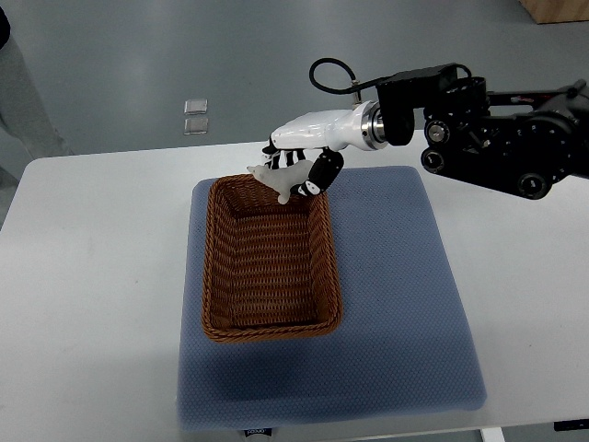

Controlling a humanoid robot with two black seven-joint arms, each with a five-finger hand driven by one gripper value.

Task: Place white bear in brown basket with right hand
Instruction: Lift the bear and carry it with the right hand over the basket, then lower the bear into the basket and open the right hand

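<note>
A: Where does the white bear (282, 179) sit against the right hand (299, 157)?

B: In it. The fingers are curled around the bear, which hangs just under the palm on the side away from the wrist, its pale body poking out toward the basket. Its long axis seems to run roughly along the hand's own line, though it is too small to be sure.

A: And the brown basket (267, 327)?

B: Directly below and ahead of the hand. The bear hovers over the basket's far rim, about at the corner nearest the wrist, not yet over the middle. The basket's long axis runs away from the hand toward the near edge of the table. I'd judge the drop needs the hand carried a little further over the opening before it lets go, else the bear may catch the rim.

A: Is the other arm any nearer?

B: The left hand isn't visible at all.

A: Counts?

B: One bear, one wicker basket, one blue mat (405, 304) under it on the white counter (92, 276). Beyond the hand, on the floor, two small clear squares (195, 116).
</note>
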